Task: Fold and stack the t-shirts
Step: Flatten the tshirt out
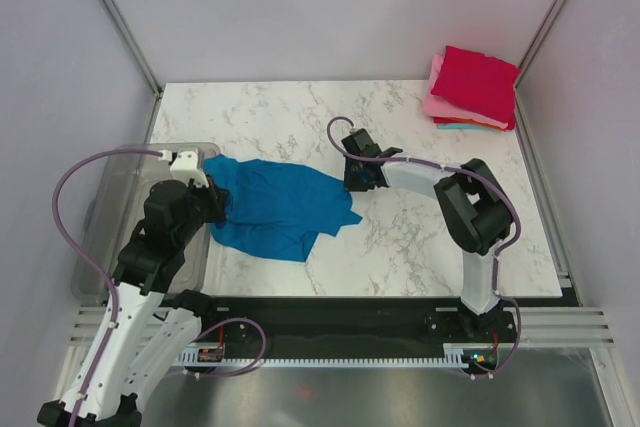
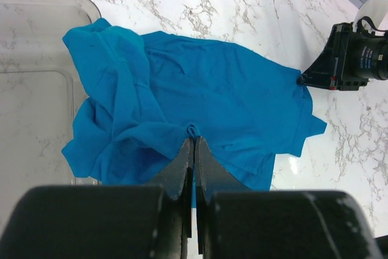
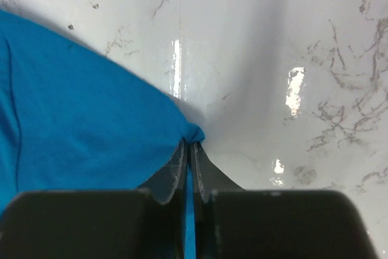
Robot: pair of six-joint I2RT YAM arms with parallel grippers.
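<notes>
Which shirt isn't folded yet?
The blue t-shirt, crumpled, pinched by the left gripper and right gripper; the red shirt and pink shirt lie folded, stacked far right.

There is one plain bright blue cloth t-shirt [image 1: 280, 202], lying loose and unfolded. The folded shirts in the far right corner make one stack, in which three colours can be counted: one crimson red folded square [image 1: 478, 82] on top, one pink folded square [image 1: 438, 102] under it, and one thin teal edge [image 1: 452, 126] at the bottom. Whether more layers lie between them cannot be told. There is one clear grey plastic bin [image 1: 125, 172] and one white marbled tabletop [image 1: 420, 237]. There are two robot arms, each with one black pincer: the left pincer [image 2: 194, 144] and the right pincer [image 3: 189, 145].
</notes>
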